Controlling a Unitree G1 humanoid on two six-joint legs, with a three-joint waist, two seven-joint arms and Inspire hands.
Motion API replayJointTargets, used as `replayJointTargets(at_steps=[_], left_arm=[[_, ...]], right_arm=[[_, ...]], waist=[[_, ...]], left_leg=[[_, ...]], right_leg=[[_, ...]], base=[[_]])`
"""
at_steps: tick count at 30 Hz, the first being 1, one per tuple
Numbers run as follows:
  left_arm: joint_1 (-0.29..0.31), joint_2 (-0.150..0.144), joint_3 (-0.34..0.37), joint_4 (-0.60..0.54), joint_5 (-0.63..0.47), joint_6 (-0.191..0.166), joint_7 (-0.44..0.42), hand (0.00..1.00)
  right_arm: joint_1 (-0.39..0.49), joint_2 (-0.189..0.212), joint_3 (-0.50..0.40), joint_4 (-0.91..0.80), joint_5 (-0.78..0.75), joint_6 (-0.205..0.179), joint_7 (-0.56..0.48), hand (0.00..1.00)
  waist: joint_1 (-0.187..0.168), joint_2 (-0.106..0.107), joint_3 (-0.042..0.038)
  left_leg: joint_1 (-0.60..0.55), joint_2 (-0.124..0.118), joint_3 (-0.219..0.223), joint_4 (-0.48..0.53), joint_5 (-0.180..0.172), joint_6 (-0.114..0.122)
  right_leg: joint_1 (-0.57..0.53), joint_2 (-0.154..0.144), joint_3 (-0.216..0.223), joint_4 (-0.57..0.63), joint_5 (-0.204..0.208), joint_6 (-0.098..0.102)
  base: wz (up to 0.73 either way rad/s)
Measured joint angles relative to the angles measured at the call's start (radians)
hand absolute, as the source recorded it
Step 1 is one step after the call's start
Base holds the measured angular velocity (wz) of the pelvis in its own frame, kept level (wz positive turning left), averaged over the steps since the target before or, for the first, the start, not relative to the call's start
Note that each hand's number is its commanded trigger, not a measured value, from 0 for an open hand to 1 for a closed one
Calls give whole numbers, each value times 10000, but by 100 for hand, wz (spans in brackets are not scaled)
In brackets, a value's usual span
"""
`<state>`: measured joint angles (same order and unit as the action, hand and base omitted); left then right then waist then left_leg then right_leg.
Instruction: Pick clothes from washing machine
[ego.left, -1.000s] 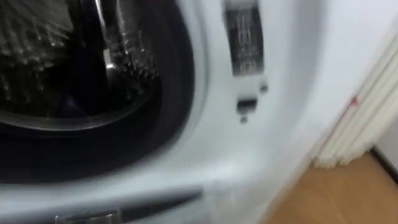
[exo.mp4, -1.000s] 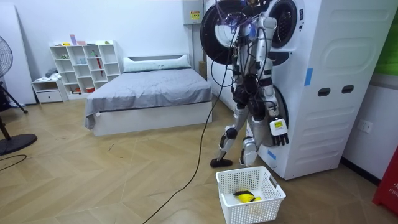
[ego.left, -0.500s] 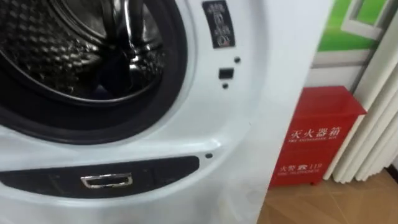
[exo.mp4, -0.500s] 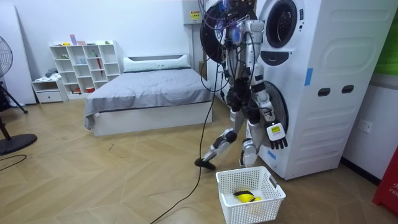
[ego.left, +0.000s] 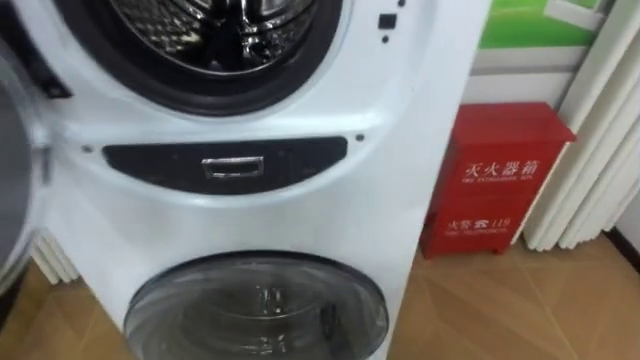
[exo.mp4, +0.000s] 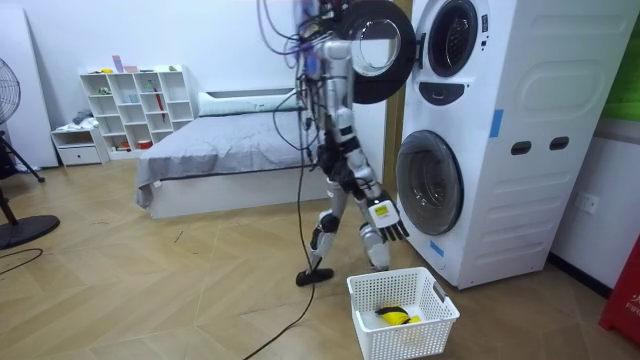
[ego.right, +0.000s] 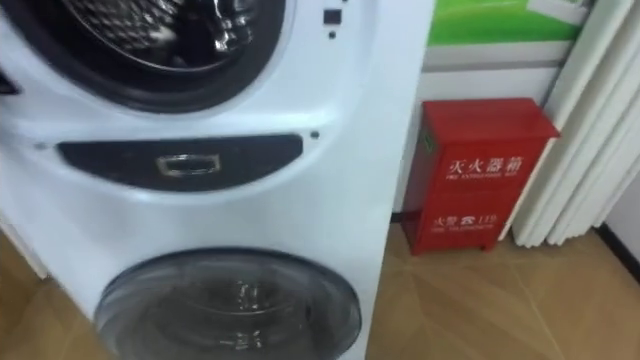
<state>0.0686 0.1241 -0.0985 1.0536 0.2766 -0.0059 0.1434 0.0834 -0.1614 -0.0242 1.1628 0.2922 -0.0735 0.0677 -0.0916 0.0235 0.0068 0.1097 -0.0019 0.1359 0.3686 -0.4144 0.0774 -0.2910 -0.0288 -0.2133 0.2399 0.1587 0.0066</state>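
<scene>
Room view: right robot hand (exo.mp4: 385, 222) hangs low, fingers relaxed, near washing machine (exo.mp4: 500, 180).

Bright, even indoor light.

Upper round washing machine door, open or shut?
Open: the dark round upper door stands swung out from the white machine, baring its steel drum.

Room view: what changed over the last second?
The robot stepped back from the washing machine toward the room view's left. Its right hand hangs open, holding nothing. The upper door appears to have swung slightly toward the machine. The eye view's shift is the camera's. Unchanged: door open, white basket with a yellow item on the floor.
</scene>
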Motion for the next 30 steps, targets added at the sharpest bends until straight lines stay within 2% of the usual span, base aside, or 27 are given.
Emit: replayJointTargets(at_steps=[1, 3, 4, 5, 6, 7, 8, 9, 10, 11, 12, 13, 17, 24, 25, 26, 30], left_arm=[[-9, 4, -14, 59, -3, -6, 4, 0], [-108, 21, -45, 168, 6, -267, 24, 0], [-94, 24, -47, 189, 3, -359, 22, 0], [-41, 55, -40, 181, 5, -423, 15, 0], [31, 84, 25, 178, 7, -408, -12, 0], [130, -9, 114, 202, 10, -403, -76, 0], [137, -48, 146, 228, 13, -403, -134, 0], [131, -36, 282, 310, 28, -424, -183, 0], [105, -11, 409, 349, 79, -445, -186, 0], [54, 14, 569, 455, 115, -484, -180, 0], [99, -9, 638, 455, 88, -492, -153, 0], [164, -40, 540, 459, 2, -522, -160, 0], [153, -29, 567, 456, -444, -655, -147, 0], [133, 59, 969, 708, -495, -785, 10, 0], [136, 61, 1081, 708, -502, -794, 10, 0], [149, 56, 1130, 710, -516, -794, 10, 0], [397, 52, 1248, 772, -1365, -833, 6, 0]], right_arm=[[-13, -40, 2, -3, 89, -3, -2, 0], [102, -92, 27, 68, 225, -26, -13, 0], [160, -93, 36, 96, 252, -53, -16, 0], [276, -71, 108, 177, 292, -142, -24, 0], [384, -38, 356, 228, 263, -149, -59, 0], [216, -59, 494, 233, 102, -145, -156, 0], [156, -70, 544, 214, 20, -155, -218, 0], [40, 37, 607, 165, -265, -151, -250, 0], [45, 120, 604, 153, -353, -161, -212, 0], [161, 262, 603, 164, -434, -159, -161, 0], [277, 247, 576, 166, -458, -158, -134, 0], [277, 195, 614, 165, -453, -170, -149, 0], [297, 181, 645, 295, -528, -216, -126, 0], [99, 180, 713, 413, -924, -223, -29, 0], [63, 180, 712, 432, -1031, -223, 10, 0], [57, 180, 712, 449, -1019, -222, 10, 0], [33, 179, 714, 563, -1032, -212, 0, 0]], waist=[[-72, 41, -16], [-134, 24, -26], [-106, -37, -51], [-71, -344, -105], [126, -571, -116], [381, -406, -86], [451, -301, -62], [455, -244, -102], [412, -157, -153], [294, -331, -78], [391, -443, -63], [418, -459, -62], [433, -507, -54], [568, -613, -38], [620, -675, 18], [630, -695, 38], [854, -719, 35]], left_leg=[[-80, 116, 177, -22, 90, -28], [-98, 591, 1149, -436, 606, -366], [-72, 666, 1401, -525, 694, -468], [42, 619, 1790, -687, 858, -633], [39, 385, 1907, -521, 898, -736], [-132, 232, 1541, -423, 952, -651], [-207, 141, 1268, -503, 1011, -488], [-346, 140, 894, -965, 1164, -199], [-317, 271, 1061, -1135, 1269, -132], [-165, 362, 1404, -1388, 1399, -206], [52, 390, 1771, -1596, 1490, -284], [69, 390, 1906, -1613, 1470, -303], [84, 349, 2225, -1735, 1502, -315], [70, 411, 2077, -1732, 1531, -358], [64, 425, 1987, -1717, 1541, -374], [67, 426, 1882, -1708, 1541, -376], [113, 449, 1435, -1707, 1553, -400]], right_leg=[[24, -102, 45, 617, -597, -154], [568, -763, 273, 2995, -2753, -102], [785, -946, 403, 3443, -3191, 39], [1294, -1244, 637, 3896, -3919, 313], [1470, -1257, 836, 3332, -4213, 571], [1507, -999, 998, 2669, -4040, 396], [1521, -802, 1132, 2320, -3776, 404], [1710, -478, 1279, 1487, -3335, 528], [1831, -427, 1193, 1286, -3128, 437], [2135, -510, 677, 1655, -3213, 306], [2533, -548, 356, 1717, -3483, 307], [2811, -391, 363, 1364, -3516, 304], [3104, -200, 749, 264, -3345, 238], [3153, -74, 722, -263, -3277, 217], [3242, -55, 672, -377, -3263, 194], [3279, -50, 626, -419, -3263, 193], [3443, 39, 629, -623, -3250, 168]], base=[[44], [76], [70], [36], [-18], [-63], [-95], [-63], [-41], [-38], [-59], [-63], [-32], [-3], [9], [13], [1]])
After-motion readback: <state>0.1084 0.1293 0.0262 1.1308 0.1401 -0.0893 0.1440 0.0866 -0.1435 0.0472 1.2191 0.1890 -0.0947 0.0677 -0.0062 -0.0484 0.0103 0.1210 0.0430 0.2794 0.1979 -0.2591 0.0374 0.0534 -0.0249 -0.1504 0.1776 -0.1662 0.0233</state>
